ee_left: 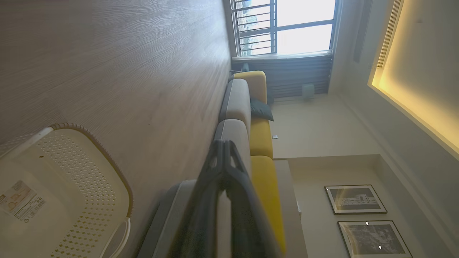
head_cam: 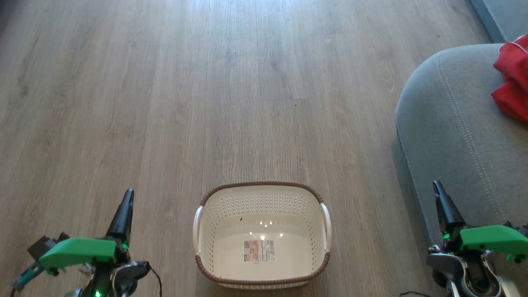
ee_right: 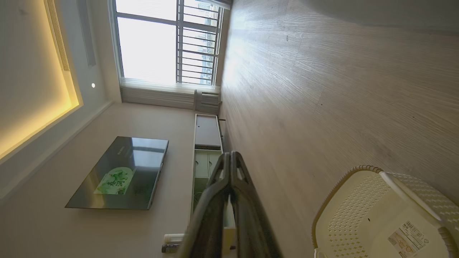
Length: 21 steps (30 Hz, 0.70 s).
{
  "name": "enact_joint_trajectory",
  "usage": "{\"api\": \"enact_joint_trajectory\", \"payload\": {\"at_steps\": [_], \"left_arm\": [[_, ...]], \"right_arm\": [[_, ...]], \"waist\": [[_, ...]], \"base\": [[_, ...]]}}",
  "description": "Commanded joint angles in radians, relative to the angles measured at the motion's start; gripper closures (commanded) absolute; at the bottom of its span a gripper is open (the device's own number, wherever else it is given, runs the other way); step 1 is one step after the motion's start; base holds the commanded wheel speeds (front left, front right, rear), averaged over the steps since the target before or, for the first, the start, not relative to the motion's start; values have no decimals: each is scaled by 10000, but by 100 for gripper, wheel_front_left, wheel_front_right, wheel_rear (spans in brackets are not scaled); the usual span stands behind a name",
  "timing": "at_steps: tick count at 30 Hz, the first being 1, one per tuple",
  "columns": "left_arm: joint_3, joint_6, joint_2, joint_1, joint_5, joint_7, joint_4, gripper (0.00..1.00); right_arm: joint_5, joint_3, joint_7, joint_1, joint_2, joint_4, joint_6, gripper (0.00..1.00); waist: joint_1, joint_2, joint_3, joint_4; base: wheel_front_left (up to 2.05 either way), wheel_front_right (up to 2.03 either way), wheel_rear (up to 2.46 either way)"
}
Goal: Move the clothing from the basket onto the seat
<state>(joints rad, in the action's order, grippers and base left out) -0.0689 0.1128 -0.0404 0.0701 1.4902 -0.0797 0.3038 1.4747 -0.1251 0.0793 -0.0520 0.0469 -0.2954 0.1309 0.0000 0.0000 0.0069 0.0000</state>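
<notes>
Left claw (head_cam: pixel 129 193) and right claw (head_cam: pixel 436 185), closed, flank basket (head_cam: pixel 260 183); wide floor (head_cam: pixel 247 103) beyond rim

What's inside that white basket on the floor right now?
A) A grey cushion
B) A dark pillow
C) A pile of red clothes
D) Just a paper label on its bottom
D: the basket holds just a paper label on its floor, while the red clothing lies on the grey seat.
</notes>
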Motion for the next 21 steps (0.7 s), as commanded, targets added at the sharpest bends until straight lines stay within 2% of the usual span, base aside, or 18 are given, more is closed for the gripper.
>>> {"api": "enact_joint_trajectory", "payload": {"at_steps": [1, 9, 21], "left_arm": [[-370, 121, -95, 382, 300, -109, -424, 100], [-452, 178, -99, 381, 1182, -338, -583, 100], [-451, 178, -99, 380, 1182, -338, -583, 100]], "right_arm": [[340, 150, 107, -545, 35, 415, -1, 100], [1338, 112, 340, -559, 33, 506, -2, 100], [1339, 112, 340, -559, 33, 506, -2, 100]], "waist": [[0, 0, -5, 1], [0, 0, -38, 0], [0, 0, -38, 0]], "base": [[0, 0, 0], [0, 0, 0], [0, 0, 0]]}}
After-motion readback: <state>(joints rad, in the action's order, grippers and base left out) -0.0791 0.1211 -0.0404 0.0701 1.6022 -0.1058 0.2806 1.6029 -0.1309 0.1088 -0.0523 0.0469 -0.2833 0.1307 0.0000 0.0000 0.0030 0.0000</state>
